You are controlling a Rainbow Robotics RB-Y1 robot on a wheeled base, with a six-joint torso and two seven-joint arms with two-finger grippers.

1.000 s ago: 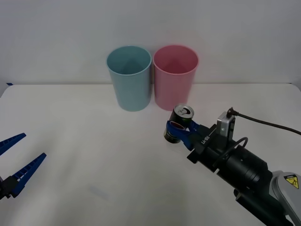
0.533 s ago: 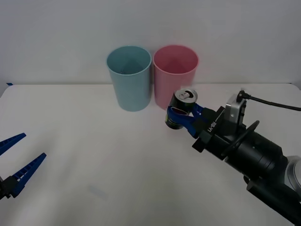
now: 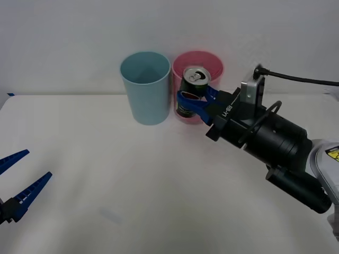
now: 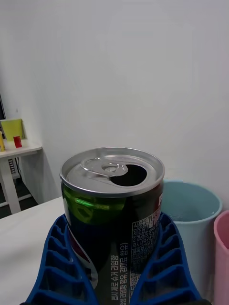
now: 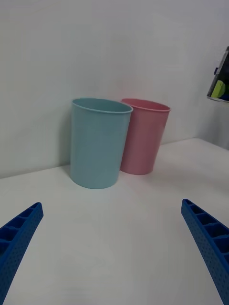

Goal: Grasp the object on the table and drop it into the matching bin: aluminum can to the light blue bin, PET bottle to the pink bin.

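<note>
My right gripper (image 3: 195, 99) is shut on the aluminum can (image 3: 190, 91), a small dark can with a green band and an open silver top. It holds the can upright in the air in front of the pink bin (image 3: 208, 64), just right of the light blue bin (image 3: 145, 87). Up close, the can (image 4: 113, 212) sits between the blue ribbed fingers (image 4: 164, 267), with the light blue bin (image 4: 191, 214) behind it. My left gripper (image 3: 18, 185) hangs open at the table's near left. Both bins, light blue (image 5: 99, 142) and pink (image 5: 143, 136), stand ahead of it.
The white table (image 3: 116, 180) stretches bare between the two arms. The two bins stand side by side, touching, near the table's far edge by the wall. A black cable (image 3: 296, 79) runs from the right wrist camera off to the right.
My right arm has lifted the can higher in the air and carried it up and back, from in front of the pink bin's base to level with its rim. The left arm has not moved.
</note>
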